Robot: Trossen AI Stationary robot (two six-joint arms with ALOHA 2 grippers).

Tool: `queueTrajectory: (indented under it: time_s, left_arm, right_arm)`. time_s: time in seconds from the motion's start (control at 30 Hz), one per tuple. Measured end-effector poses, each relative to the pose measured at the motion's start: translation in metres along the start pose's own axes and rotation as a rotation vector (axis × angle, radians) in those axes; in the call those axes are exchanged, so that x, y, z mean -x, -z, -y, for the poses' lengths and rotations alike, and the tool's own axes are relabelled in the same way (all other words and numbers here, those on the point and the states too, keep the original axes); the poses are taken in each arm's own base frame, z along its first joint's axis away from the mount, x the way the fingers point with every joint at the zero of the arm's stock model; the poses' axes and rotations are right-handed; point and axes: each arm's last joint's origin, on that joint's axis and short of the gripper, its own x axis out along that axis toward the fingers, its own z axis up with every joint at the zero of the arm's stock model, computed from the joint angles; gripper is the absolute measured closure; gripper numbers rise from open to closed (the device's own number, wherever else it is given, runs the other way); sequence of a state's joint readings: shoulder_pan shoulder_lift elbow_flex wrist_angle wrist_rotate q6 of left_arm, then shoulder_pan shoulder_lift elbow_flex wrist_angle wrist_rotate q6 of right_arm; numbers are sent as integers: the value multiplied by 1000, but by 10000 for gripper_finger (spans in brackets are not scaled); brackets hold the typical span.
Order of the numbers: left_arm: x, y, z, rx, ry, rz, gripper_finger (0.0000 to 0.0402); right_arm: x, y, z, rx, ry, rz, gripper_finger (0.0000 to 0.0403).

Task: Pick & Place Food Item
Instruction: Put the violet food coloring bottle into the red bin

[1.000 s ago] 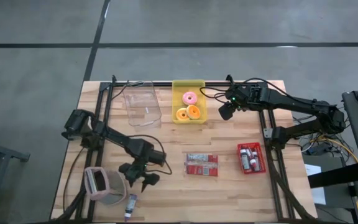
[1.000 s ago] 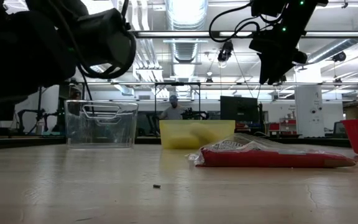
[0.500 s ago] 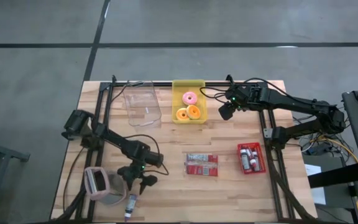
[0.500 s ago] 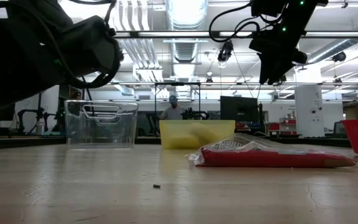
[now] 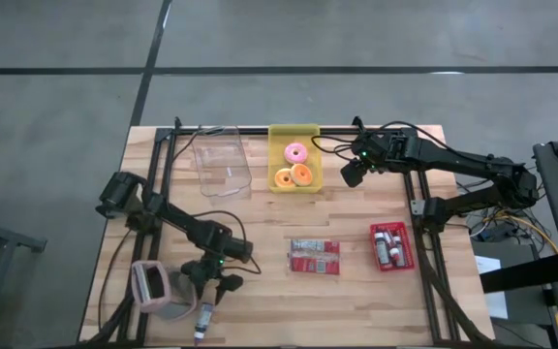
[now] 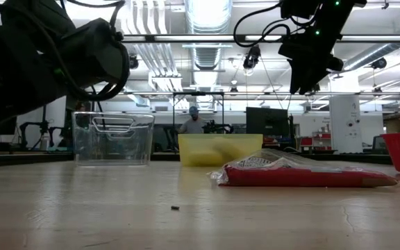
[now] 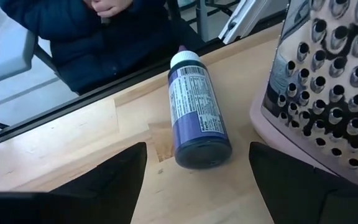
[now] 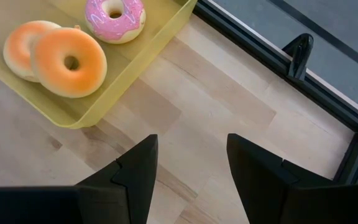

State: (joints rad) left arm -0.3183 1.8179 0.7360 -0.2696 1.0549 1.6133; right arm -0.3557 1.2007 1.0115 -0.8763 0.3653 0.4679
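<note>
purple bottle (image 7: 196,111) near table edge (image 7: 61,112); left end effector (image 7: 197,180) part-open, empty; right end effector (image 8: 188,168) part-open, empty.

table (image 5: 356,291): wood | on it: clear bin (image 5: 221,161); yellow tray (image 5: 294,184); red basket (image 5: 392,264); packet (image 5: 315,257); grater (image 5: 158,289); bottle (image 5: 202,321)

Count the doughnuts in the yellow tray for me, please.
3, all in the yellow tray at the table's far edge: a pink-frosted doughnut at the back, an orange-glazed doughnut in front, and a paler orange doughnut partly tucked beside it. None seems hidden.
</note>
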Motion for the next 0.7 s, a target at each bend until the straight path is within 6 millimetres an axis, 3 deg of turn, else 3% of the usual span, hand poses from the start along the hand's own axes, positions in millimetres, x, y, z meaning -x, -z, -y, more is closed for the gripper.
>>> queueTrajectory:
  time_s: [0.7]
  left_arm:
    - [-16, 36, -4, 51, -17, 181, 113]
  right_arm:
    - [0, 0, 0, 0, 0, 0, 213]
